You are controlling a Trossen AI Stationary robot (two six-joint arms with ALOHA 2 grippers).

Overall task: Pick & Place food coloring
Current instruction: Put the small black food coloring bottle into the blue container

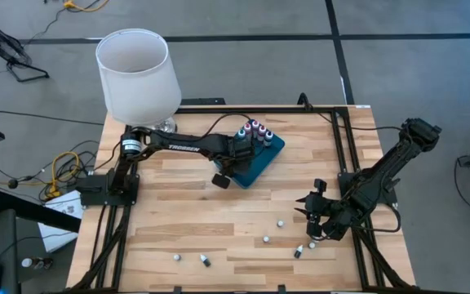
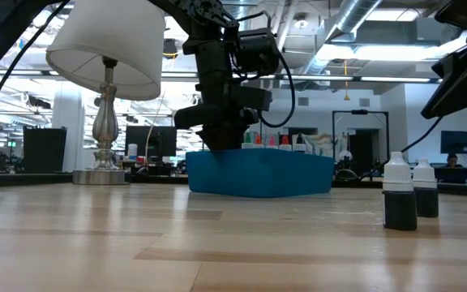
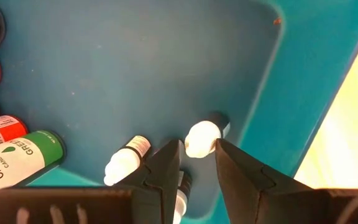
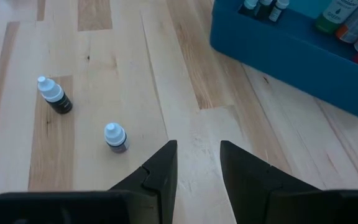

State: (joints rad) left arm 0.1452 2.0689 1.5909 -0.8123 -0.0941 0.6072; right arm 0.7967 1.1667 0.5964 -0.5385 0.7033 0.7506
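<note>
left gripper (image 3: 199, 163) fingers around bottle (image 3: 202, 137), in tray (image 3: 303, 81)

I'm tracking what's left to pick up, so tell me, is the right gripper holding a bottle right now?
No. In the right wrist view the right gripper has open, empty fingers above bare wood, with two small bottles standing apart from it.

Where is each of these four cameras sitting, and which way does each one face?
High: overhead, straight down; both arms, teal tray.
Low: table height, level across; left arm over the tray, two bottles.
Left wrist: into the tray; left gripper around a bottle.
Right wrist: over wood; right gripper open, empty.
All four views share the tray.
</note>
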